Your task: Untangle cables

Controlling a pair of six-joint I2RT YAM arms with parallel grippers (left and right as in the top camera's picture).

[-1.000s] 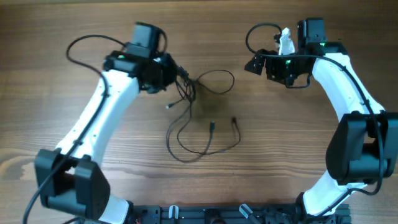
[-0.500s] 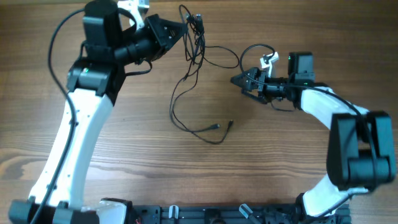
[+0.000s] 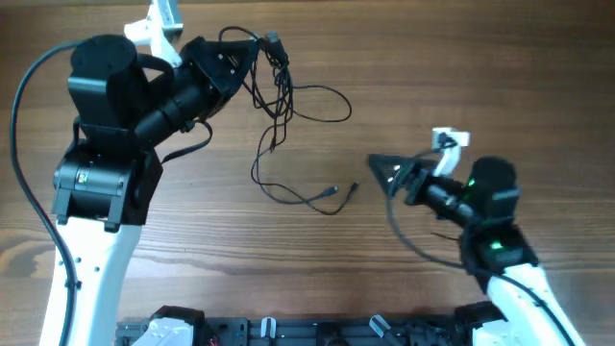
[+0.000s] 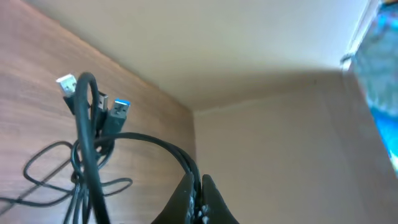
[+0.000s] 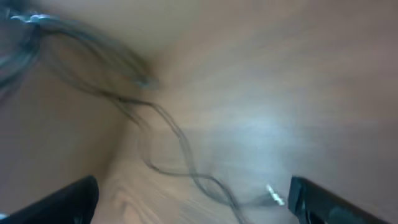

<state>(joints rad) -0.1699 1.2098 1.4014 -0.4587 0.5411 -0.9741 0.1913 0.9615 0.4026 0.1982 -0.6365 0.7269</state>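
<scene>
left gripper [image 3: 252,50] pinches the cables [image 4: 85,149] near the table's [image 3: 538,77] far edge; right gripper [image 3: 382,173] gapes, well clear.

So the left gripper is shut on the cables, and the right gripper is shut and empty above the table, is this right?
Not fully. The right gripper is open, not shut: the right wrist view shows its two fingers far apart with nothing gripped between them. The rest is right: the left gripper is shut on the cables.
</scene>
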